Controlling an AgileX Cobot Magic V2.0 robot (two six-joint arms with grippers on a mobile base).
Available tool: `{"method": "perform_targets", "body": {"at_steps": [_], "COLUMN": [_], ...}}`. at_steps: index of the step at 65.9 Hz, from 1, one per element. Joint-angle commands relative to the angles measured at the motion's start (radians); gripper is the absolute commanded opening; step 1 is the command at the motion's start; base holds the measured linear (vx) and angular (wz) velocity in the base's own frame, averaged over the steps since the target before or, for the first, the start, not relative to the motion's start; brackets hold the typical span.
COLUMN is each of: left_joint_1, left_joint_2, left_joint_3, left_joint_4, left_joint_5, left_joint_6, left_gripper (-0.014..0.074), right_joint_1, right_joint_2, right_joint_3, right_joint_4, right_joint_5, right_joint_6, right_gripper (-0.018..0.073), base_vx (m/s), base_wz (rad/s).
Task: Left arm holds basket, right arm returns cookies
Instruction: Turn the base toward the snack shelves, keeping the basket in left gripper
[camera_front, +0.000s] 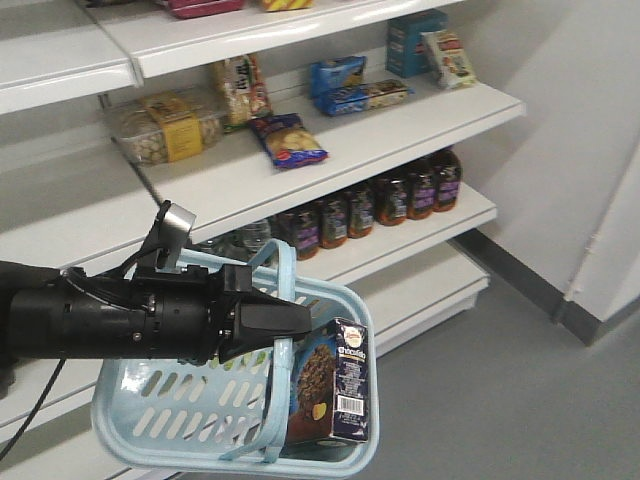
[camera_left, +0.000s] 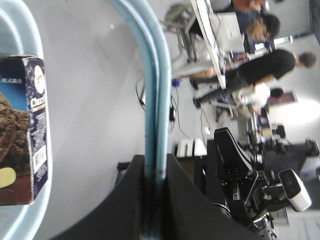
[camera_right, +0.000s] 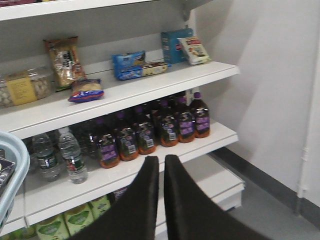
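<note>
Blue basket (camera_front: 200, 425) handles (camera_left: 156, 100) between left fingers (camera_left: 195, 205), wrist view clearest.

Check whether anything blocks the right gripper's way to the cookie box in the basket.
Nothing visible covers the cookie box: it stands upright at one end of the basket, top above the rim. The handles, pinched by the left gripper, rise just beside it. The right gripper faces the shelves, basket at its left.
</note>
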Motion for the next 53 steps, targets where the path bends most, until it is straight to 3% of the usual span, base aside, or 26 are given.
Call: {"method": "perform_targets", "body": {"at_steps": [1,53], "left_joint_1": [-0.004,-0.004], "left_joint_2": [-0.043,-0.043], "left_joint_3": [-0.029,-0.029], "left_joint_4": [-0.115,-0.115], "left_joint_5": [0.065,0.065], "left_joint_6": [0.016,0.016], "left_gripper": [-0.0003,-0.0003], "right_joint_1": [-0.007,-0.007], "right_joint_2": [-0.013,-0.013], "right_joint_3": [0.017,0.017], "right_joint_4": [-0.005,-0.005], "right_joint_5": [-0.074,-0.076], "right_joint_6": [-0.006,-0.006], "right_gripper": [-0.0006,-0.0006], "base_vx": [0.19,0.16], "base_wz": [0.73,0.64]}}
